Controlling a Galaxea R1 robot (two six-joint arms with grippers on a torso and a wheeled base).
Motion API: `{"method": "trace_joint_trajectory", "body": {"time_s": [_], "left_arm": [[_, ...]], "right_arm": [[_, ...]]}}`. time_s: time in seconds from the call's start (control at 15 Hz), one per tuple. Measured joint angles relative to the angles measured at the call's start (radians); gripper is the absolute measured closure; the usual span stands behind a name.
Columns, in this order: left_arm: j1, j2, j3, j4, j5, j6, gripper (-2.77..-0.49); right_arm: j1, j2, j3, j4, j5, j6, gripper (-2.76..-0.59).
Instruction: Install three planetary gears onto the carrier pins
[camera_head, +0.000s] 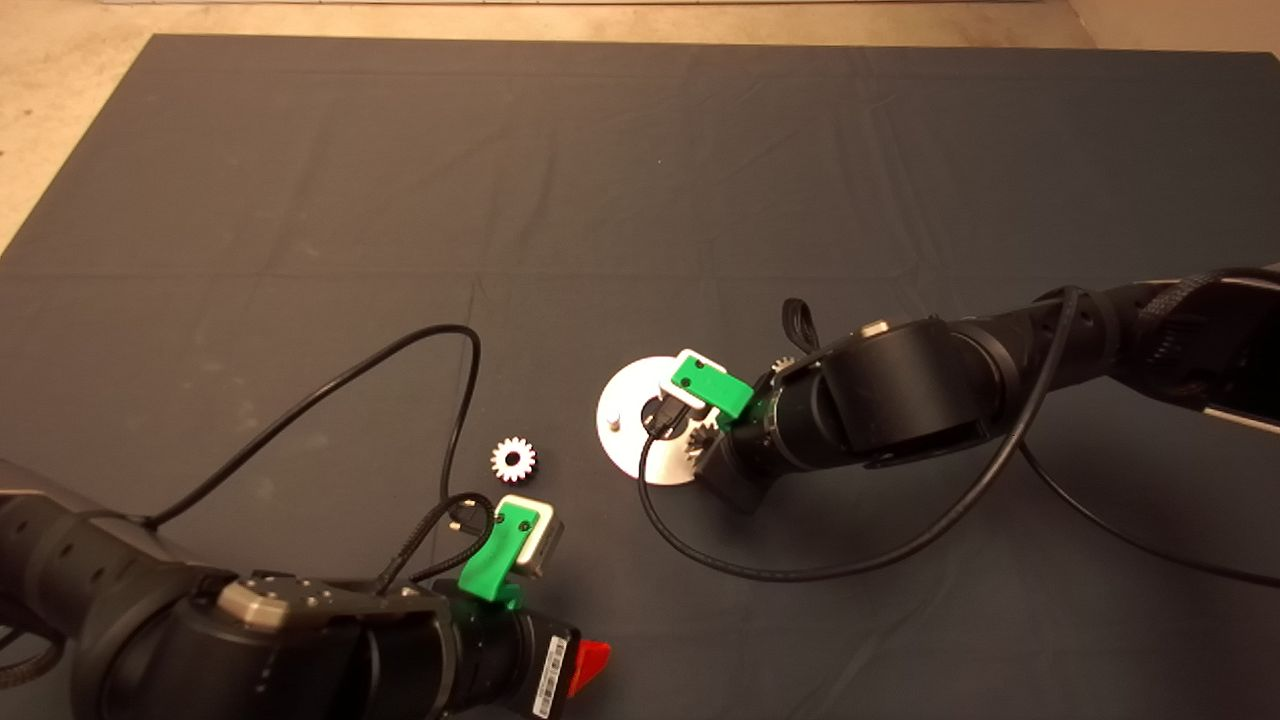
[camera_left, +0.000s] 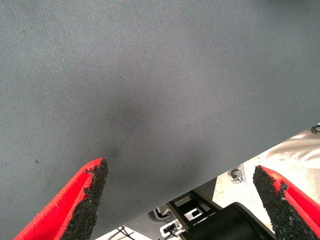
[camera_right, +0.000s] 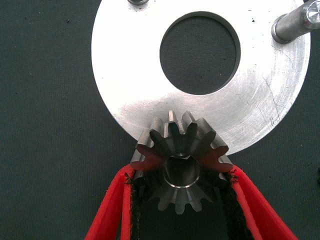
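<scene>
Right gripper (camera_right: 181, 172) clamps a gear (camera_right: 181, 167) over the disc (camera_right: 125, 75) rim — left gripper (camera_left: 180, 200) spread wide, parked at the mat's (camera_head: 400, 180) near edge

Brushed metal disc (camera_right: 130, 95); matt cloth mat (camera_head: 400, 200).

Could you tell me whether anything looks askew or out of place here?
Nothing stands out. The right gripper holds a gear flat at the carrier disc's rim; another gear lies on the mat nearby.
</scene>
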Motion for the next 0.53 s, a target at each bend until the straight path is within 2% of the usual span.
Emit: {"method": "trace_joint_trajectory", "body": {"time_s": [0.53], "left_arm": [[0.0, 0.0, 0.0, 0.0, 0.0, 0.0, -2.07]], "right_arm": [[-0.013, 0.0, -0.025, -0.004, 0.009, 0.0, -0.88]]}}
